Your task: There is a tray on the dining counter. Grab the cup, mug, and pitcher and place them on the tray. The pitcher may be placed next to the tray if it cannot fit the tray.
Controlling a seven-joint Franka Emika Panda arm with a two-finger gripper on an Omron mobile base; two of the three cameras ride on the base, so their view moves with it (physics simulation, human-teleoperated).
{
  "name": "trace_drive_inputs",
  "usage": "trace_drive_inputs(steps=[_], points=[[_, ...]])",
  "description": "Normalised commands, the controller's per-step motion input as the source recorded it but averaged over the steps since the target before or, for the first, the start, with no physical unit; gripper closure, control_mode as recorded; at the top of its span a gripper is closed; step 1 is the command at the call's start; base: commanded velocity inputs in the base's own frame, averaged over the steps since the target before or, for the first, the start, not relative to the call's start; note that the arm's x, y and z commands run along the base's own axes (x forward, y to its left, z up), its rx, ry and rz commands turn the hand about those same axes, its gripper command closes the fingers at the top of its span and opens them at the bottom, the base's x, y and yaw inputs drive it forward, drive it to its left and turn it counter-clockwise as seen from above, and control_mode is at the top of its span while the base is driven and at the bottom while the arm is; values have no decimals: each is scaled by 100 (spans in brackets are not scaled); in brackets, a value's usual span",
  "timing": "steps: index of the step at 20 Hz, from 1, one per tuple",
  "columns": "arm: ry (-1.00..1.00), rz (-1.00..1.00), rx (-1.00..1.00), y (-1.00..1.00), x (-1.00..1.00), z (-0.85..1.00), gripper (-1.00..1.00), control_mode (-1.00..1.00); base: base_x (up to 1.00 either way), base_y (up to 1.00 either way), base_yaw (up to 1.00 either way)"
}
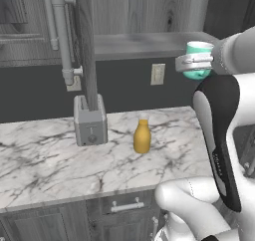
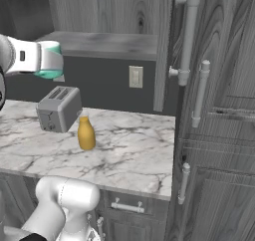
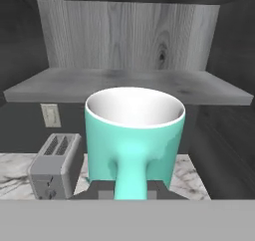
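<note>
My gripper (image 1: 193, 61) is shut on the teal mug (image 1: 200, 48) and holds it upright, high above the marble worktop (image 1: 45, 160). In the hand view the mug (image 3: 134, 130) is close up, white inside, its loop handle pinched between my gripper's (image 3: 130, 191) fingers. From the right base view the mug (image 2: 52, 60) hangs at the upper left with the gripper (image 2: 41, 59) on it. The mustard-yellow pitcher (image 1: 142, 137) stands upright on the worktop, just right of the toaster (image 1: 90, 120). The tray, cup and dining counter are out of view.
A grey toaster (image 2: 59, 108) sits by the back wall. A wooden shelf (image 3: 124, 83) runs above the worktop at about the mug's height. A tall cabinet with long bar handles (image 2: 191, 36) closes the worktop's right end, and a wall socket (image 1: 158, 73) lies behind.
</note>
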Motion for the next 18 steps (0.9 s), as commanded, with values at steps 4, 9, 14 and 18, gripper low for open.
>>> trace_drive_inputs(steps=[4, 9, 14, 18], points=[[6, 0, -4, -3, -42, -4, 100, -100, 0, 0, 0], [2, 9, 0, -33, -41, -17, 100, -100, 0, 0, 0], [0, 4, 0, -10, -18, -22, 100, -100, 0, 0, 0], [1, 0, 0, 0, -19, -22, 100, -100, 0, 0, 0]])
